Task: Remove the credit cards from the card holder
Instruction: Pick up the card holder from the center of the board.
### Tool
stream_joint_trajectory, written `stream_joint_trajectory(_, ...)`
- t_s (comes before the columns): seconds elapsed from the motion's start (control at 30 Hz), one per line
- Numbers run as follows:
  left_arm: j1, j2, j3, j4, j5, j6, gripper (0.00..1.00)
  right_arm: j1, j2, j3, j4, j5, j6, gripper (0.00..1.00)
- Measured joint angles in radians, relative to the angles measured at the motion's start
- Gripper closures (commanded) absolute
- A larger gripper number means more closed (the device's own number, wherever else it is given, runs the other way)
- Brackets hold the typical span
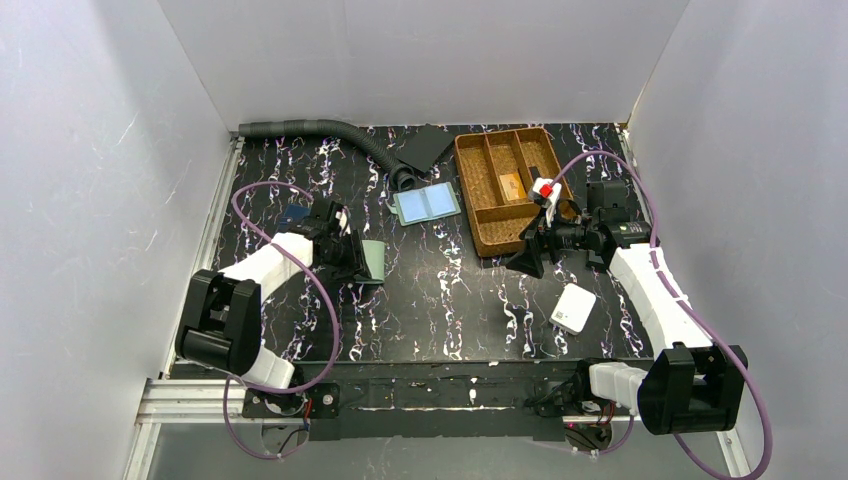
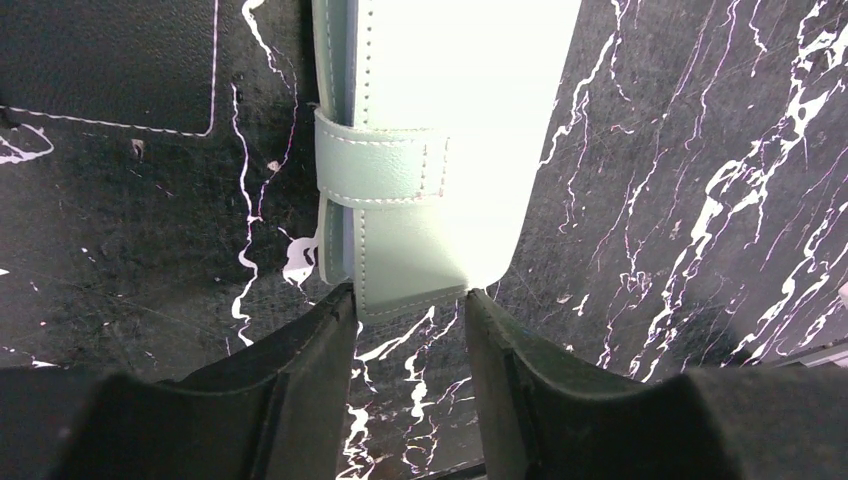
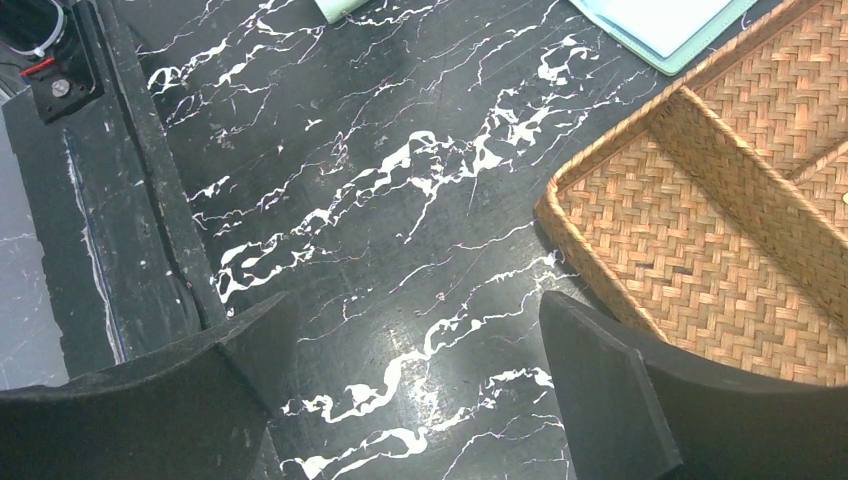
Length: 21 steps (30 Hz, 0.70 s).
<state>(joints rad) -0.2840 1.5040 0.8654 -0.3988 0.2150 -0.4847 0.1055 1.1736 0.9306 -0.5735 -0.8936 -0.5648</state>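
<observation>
Right gripper hangs wide open and empty over the table, beside the woven tray. Left gripper is half-closed, fingertips touching both edges at the near end of the closed card holder, left of centre. Whether it is clamped is unclear.

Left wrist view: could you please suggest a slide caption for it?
Left fingers bracket the near end of the closed mint-green card holder, its tab fastened, on the black marbled table.
</observation>
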Motion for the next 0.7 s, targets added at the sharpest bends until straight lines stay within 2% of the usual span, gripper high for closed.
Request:
stream_joint_trajectory(0.1,0.0,0.0,0.0,0.001,-0.002,-0.006,0.74,0.001,0.0,0.0,0.0,0.0,0.001,0.02)
stream_joint_trajectory(0.23,0.001,0.01,0.0,0.003,-0.005,-0.01,0.98,0.002,0.0,-0.007,0.0,0.001,0.002,0.02)
stream_joint_trajectory(0.27,0.001,0.012,0.0,0.005,-0.005,-0.008,1.0,0.002,0.0,-0.009,0.001,0.001,0.002,0.02)
stream_joint_trajectory(0.7,0.006,-0.025,0.0,0.028,0.192,0.133,1.0,0.007,0.0,-0.011,0.0,0.001,0.002,0.02)
